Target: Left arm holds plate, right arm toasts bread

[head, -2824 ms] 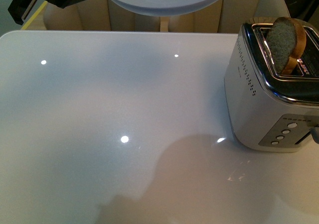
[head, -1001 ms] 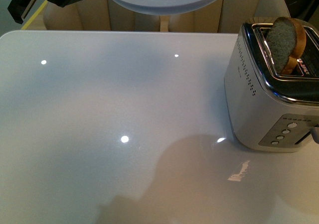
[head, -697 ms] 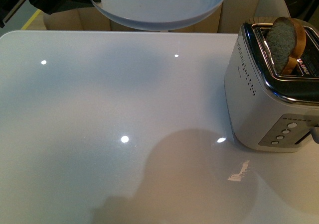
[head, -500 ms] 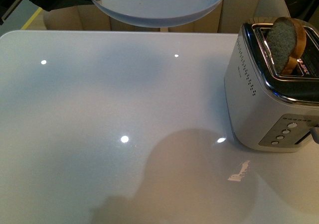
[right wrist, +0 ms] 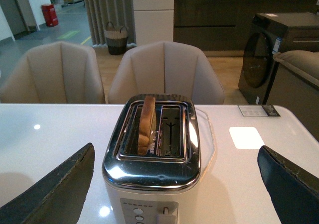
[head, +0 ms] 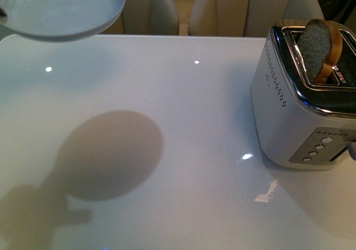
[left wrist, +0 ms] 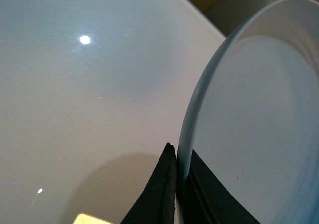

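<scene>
Only the left wrist view shows more than a fingertip of my left gripper [left wrist: 180, 159]: its two black fingers [left wrist: 162, 189] are clamped on the raised rim of the plate [left wrist: 259, 109], one on each face. The front view gives the plate [head: 61, 8], held in the air well away from the toaster [head: 295, 111], above the table's far corner on the opposite side, with its round shadow [head: 111, 155] on the table [head: 183, 122]. The hollow face tips toward the front camera.

My right gripper [right wrist: 175, 149] appears only in its own wrist view, its fingers [right wrist: 55, 189] spread wide and holding nothing, on either side of the toaster's [right wrist: 154, 169] control end, apart from it.

The bread [head: 318, 47] stands on edge in one of the toaster's two slots, rounded end up, its long axis close to upright and about half of it above the chrome top. The right wrist view shows the bread [right wrist: 147, 124] edge-on, with the other slot empty.

The toaster sits near the table's right edge. The table between the toaster and the plate's shadow is bare. Beyond the toaster, pale chairs [right wrist: 167, 69] stand at the table's far edge.
</scene>
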Controlling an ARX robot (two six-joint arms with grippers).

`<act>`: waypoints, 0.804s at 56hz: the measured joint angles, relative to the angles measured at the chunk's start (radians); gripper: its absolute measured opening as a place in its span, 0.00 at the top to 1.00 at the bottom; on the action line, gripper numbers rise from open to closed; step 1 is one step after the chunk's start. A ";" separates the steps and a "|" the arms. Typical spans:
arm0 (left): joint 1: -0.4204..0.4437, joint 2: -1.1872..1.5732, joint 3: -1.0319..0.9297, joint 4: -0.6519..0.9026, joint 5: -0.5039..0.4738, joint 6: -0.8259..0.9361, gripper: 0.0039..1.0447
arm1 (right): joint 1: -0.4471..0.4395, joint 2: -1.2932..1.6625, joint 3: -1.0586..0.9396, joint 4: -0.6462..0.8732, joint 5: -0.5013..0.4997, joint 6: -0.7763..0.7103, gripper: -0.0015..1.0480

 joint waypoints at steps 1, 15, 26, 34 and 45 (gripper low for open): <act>0.014 0.016 0.000 0.008 0.006 0.008 0.97 | 0.000 0.000 0.000 0.000 0.000 0.000 0.09; 0.118 0.208 -0.005 0.132 0.071 0.089 0.97 | 0.000 0.000 0.000 0.000 0.000 0.000 0.09; 0.176 0.352 -0.048 0.230 0.081 0.116 0.97 | 0.000 0.000 0.000 0.000 0.000 0.000 0.09; 0.182 0.405 -0.060 0.263 0.081 0.115 0.97 | 0.000 0.000 0.000 0.000 0.000 0.000 0.09; 0.163 0.447 -0.060 0.306 0.090 0.111 0.97 | 0.000 0.000 0.000 0.000 0.000 0.000 0.09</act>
